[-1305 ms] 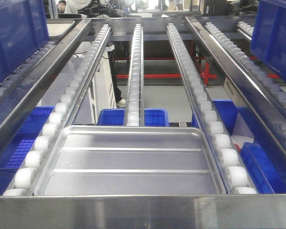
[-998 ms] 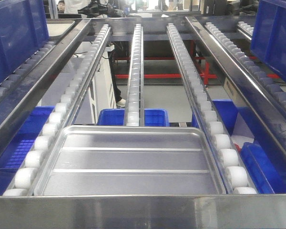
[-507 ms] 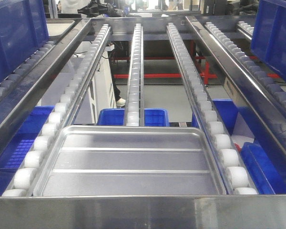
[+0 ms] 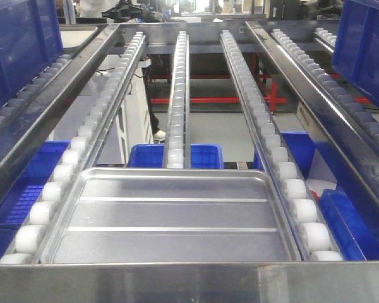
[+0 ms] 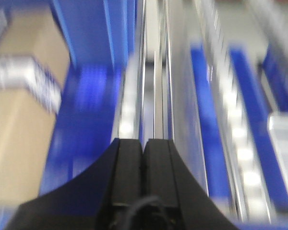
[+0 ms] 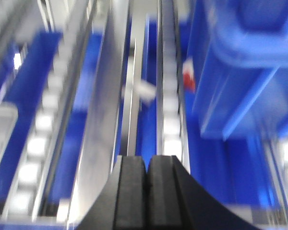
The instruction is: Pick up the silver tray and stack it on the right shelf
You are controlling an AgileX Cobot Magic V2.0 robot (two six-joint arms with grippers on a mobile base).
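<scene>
Left end effector, right end effector closed, empty; silver tray on roller rack.

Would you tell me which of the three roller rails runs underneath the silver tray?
The middle rail; the left rail and right rail stay visible beside the tray.

The silver tray lies flat on the roller rack.

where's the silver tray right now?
Front view: the silver tray lies flat at the near end of the middle lane, between two white roller rails, just behind the steel front bar.
</scene>
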